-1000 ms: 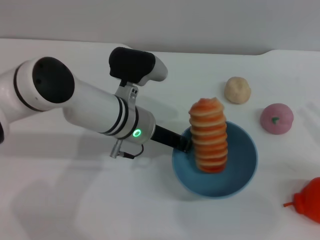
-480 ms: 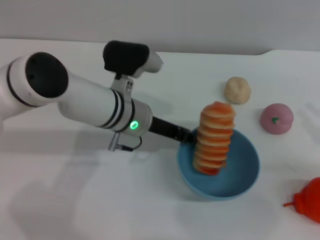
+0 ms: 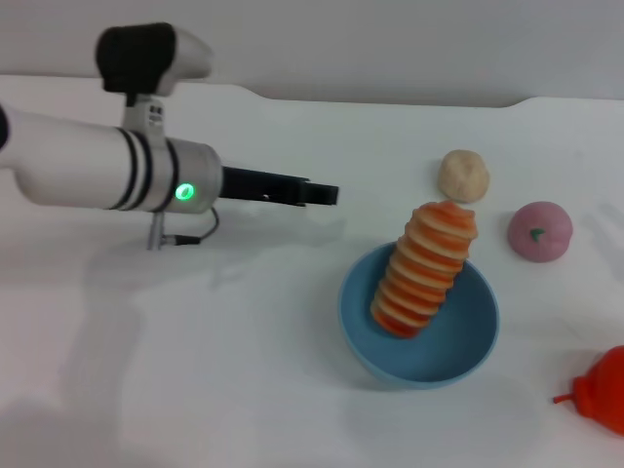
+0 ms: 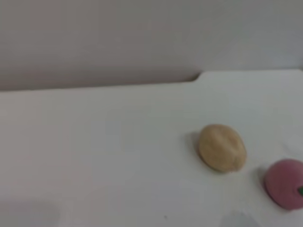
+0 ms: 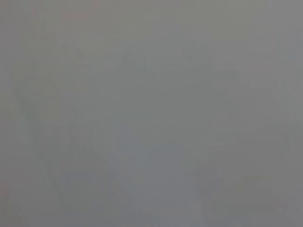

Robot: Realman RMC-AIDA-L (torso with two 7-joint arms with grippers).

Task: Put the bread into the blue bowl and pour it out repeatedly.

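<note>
Left claw point(image 3: 327, 193) is raised above the white counter point(image 3: 244, 370), slanting down from the left arm, its tip well apart from the blue bowl point(image 3: 363, 343) and holding nothing. Whether its fingers stand apart or together cannot be told from the head view; the left wrist view does not show them. Right claw does not appear in any view.

Blue bowl sits upright on the counter, right of centre. The bread point(image 3: 425, 269) stands in it, ridged orange-and-cream stripes facing the camera, lower end resting on the bowl's inside and upper end tilted toward the far right, rising above the rim. Nothing grips the bread.

Beyond the bowl lies a small round tan ball point(image 3: 463, 175), near the bread's upper end but not touching it. A pink ball point(image 3: 539, 231) rests to its right, just apart from the bowl. Both also show in the left wrist view. A red object point(image 3: 603, 392) lies at the near right edge, partly cut off.
</note>
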